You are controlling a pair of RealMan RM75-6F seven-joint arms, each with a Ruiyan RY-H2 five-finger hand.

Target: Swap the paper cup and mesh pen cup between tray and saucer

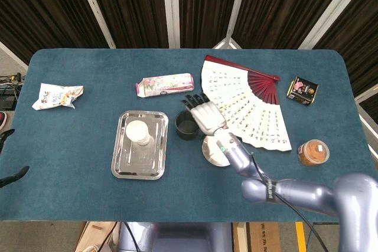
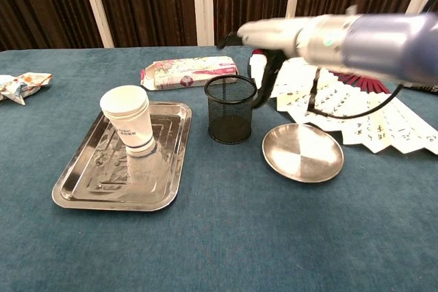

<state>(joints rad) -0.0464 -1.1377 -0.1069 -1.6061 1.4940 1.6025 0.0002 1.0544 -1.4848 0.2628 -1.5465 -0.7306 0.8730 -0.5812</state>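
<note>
Right hand outstretched over table, fingers spread, holding nothing

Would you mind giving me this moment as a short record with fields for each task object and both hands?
paper cup: upright on the tray
tray: left of the pen cup, holds only the paper cup
pen cup: upright on the table between tray and saucer
saucer: nothing on it, right of the pen cup
right hand: open, fingers spread beside the pen cup
left hand: partly in view at the far left
</note>
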